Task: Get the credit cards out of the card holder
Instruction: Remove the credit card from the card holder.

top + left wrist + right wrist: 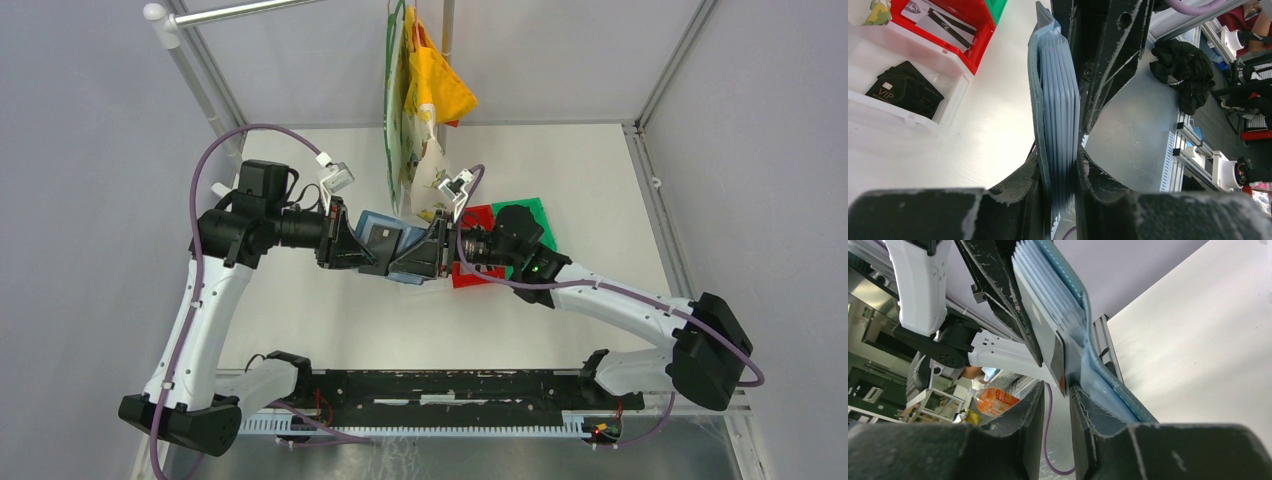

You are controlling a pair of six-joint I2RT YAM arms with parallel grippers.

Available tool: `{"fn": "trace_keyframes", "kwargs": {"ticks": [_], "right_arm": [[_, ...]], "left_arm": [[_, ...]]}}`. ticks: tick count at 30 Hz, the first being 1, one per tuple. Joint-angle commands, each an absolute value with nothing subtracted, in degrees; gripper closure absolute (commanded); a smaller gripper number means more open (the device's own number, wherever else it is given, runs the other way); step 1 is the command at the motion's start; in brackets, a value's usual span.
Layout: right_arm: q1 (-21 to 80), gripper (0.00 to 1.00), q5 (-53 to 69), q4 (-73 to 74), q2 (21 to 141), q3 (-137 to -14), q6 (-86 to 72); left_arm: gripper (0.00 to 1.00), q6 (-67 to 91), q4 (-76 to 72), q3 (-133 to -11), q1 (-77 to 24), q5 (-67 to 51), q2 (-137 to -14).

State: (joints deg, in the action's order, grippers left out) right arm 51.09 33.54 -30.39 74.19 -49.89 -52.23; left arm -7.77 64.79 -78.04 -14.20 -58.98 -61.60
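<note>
Gripping holder (1060, 100) firmly: left gripper (1058, 160).
Right gripper (1054, 390) straddles card (1058, 357), jaws apart; only left wrist shows black "VIP" card (904, 90) in bin (949, 111).

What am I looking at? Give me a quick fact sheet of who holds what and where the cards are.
holder: blue, held in the air
left gripper: clamped on the holder
right gripper: jaws apart around a card's corner
card: grey, in the holder
black card: in the white bin
red bin: holds pale cards
</note>
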Motion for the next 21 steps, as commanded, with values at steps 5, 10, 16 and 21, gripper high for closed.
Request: {"fn": "trace_keyframes", "kwargs": {"ticks": [5, 10, 16, 21], "right_arm": [[51.3, 0.82, 27.0, -38.9, 75.3, -51.1, -53.8], [51.6, 0.90, 29.7, -42.3, 75.0, -50.5, -53.8], [51.9, 1.00, 32.0, -43.4, 74.5, -50.3, -53.0], [52.0, 1.00, 33.6, -45.0, 74.0, -50.1, -52.6]], "left_arm": [[0.75, -9.2, 64.4, -77.6, -15.8, -75.2, -60.1], [0.66, -9.6, 64.4, -77.2, -15.8, -79.6, -60.7], [0.62, -9.4, 64.6, -76.9, -15.9, -82.4, -61.0], [0.80, -8.9, 64.7, -77.0, -15.8, -81.9, -61.5]]}}
